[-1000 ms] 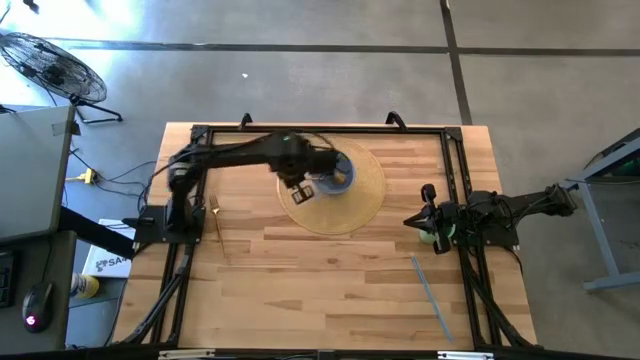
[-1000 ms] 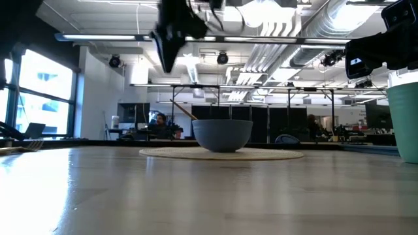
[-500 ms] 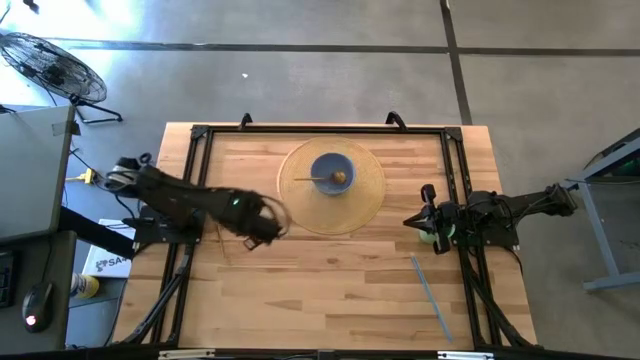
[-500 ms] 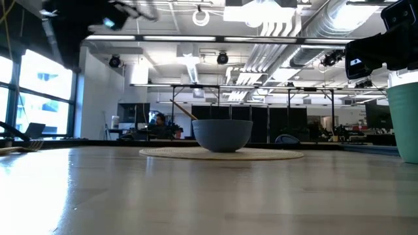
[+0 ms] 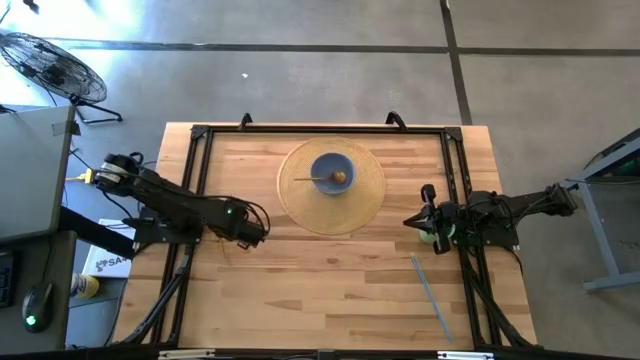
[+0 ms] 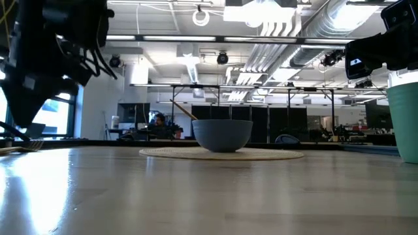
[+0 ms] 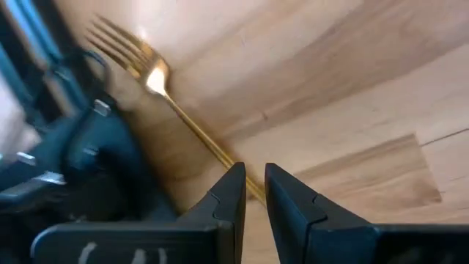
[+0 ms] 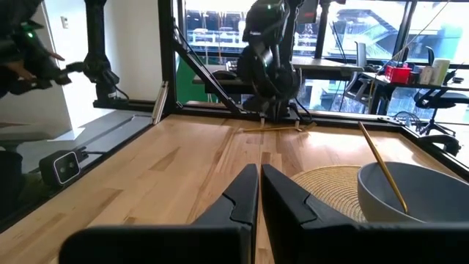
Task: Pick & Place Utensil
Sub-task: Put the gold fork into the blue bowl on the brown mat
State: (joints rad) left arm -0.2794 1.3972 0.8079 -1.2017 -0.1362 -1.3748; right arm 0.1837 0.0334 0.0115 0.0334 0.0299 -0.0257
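- Table: light wooden plank top, rectangular, with a dark metal frame running along its edges.
- Round woven mat: lies flat at the middle of the far half of the table.
- Grey-blue bowl: stands on the mat, not on the wood itself.
- Gold fork: lies flat on the wood near the left edge, beside the frame rail.
- Light blue thin stick: lies on the wood at the near right, at a slant.
- Green cup: stands at the right edge of the table.
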